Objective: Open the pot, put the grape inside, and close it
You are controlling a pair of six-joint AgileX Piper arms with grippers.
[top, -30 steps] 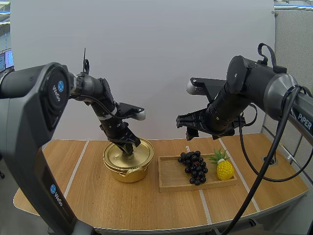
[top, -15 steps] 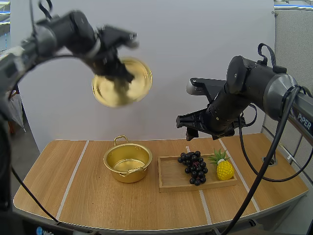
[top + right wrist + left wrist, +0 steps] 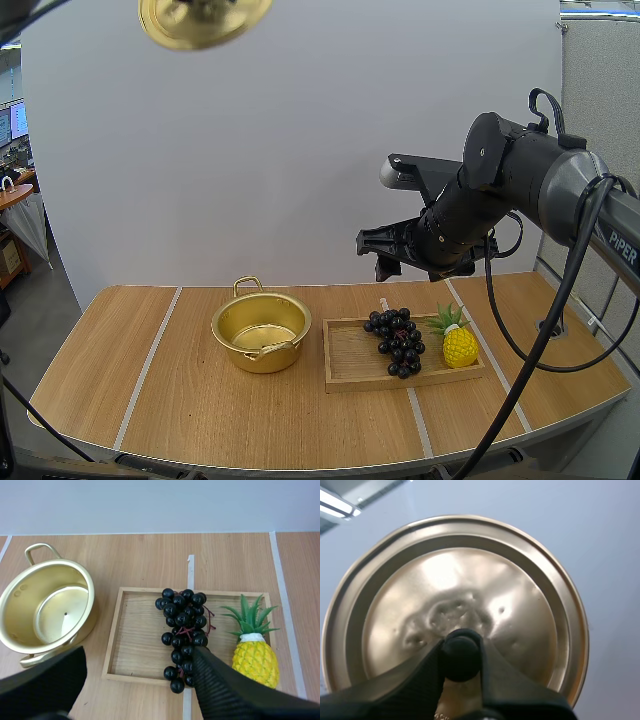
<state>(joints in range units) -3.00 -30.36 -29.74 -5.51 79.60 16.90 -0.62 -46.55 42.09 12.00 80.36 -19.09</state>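
Sitting on wooden table point(image 3: 200, 410), open pot point(image 3: 262, 353) (lid point(image 3: 205, 20) aloft), tray point(image 3: 350, 362) of grapes point(image 3: 397, 340)

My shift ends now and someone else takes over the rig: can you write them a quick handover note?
Left gripper: shut on the knob of the lid, holding it high above the table.
Right gripper: open, empty, hovering over the grapes on the wooden tray, next to a pineapple.
Pot: open and empty, on the table beside the tray.
Done: lid off.
Left: grasp the grapes, put them in the pot, set the lid back on.
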